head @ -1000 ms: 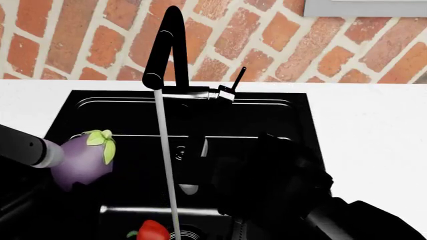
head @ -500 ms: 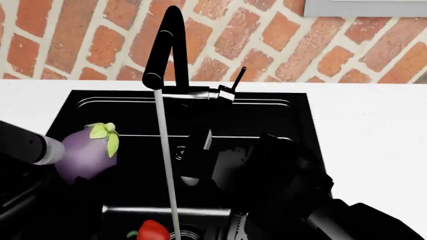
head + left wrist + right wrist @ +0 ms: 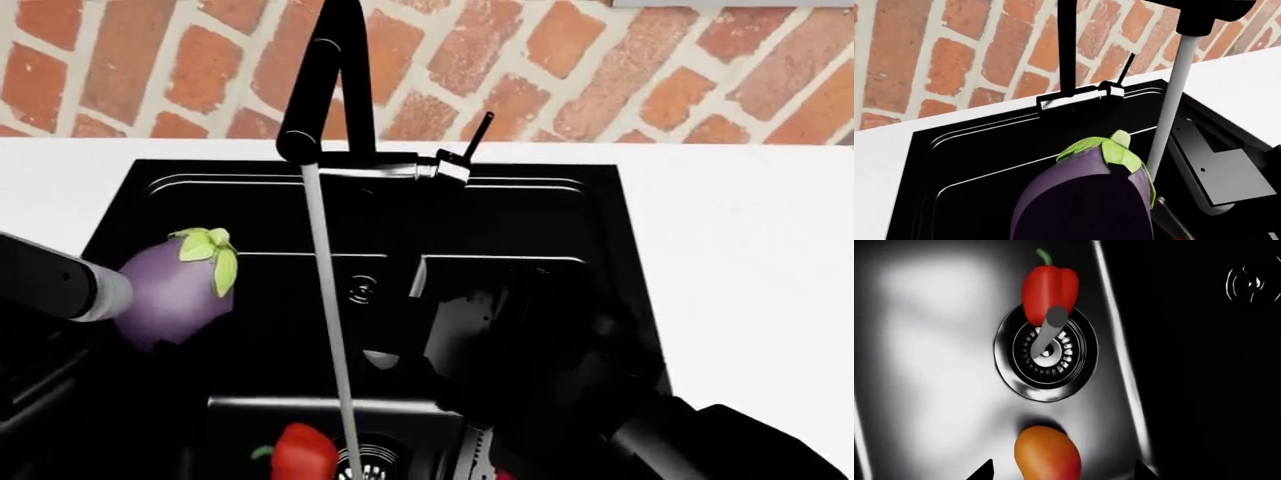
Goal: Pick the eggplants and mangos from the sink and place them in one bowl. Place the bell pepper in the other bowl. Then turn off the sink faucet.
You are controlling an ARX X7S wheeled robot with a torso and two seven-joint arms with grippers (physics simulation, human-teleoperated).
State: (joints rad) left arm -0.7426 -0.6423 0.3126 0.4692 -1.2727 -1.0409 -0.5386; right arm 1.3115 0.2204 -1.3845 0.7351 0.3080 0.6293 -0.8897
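Closest in, low in the sink (image 3: 607, 240), the right gripper (image 3: 1062, 475) hangs over the mango (image 3: 1047, 454); only 2 dark fingertips (image 3: 982, 471) show at the edge of the wrist view, spread well apart to either side of the fruit and touching nothing, so it stands wide and empty. From the head view the right arm (image 3: 561, 370) has sunk a little deeper into the basin over the last second, which I read as the approach to a grasp on that mango. Just beyond the mango lies the drain (image 3: 1046, 351), and the pepper (image 3: 1049, 287) rests at its far rim, with the water (image 3: 327, 320) falling onto the grate. To the left, the left gripper (image 3: 127, 300) clamps the eggplant (image 3: 174, 290) and holds it above the sink's left side; its fingers are hidden by the fruit, though the eggplant plainly rests on nothing else. It has barely moved since a second ago, but 1 item looks on its way out to a bowl, though no bowl is in view. Farthest back, the faucet (image 3: 327, 80) runs on and its handle (image 3: 474, 140) is untouched, so that last step waits.
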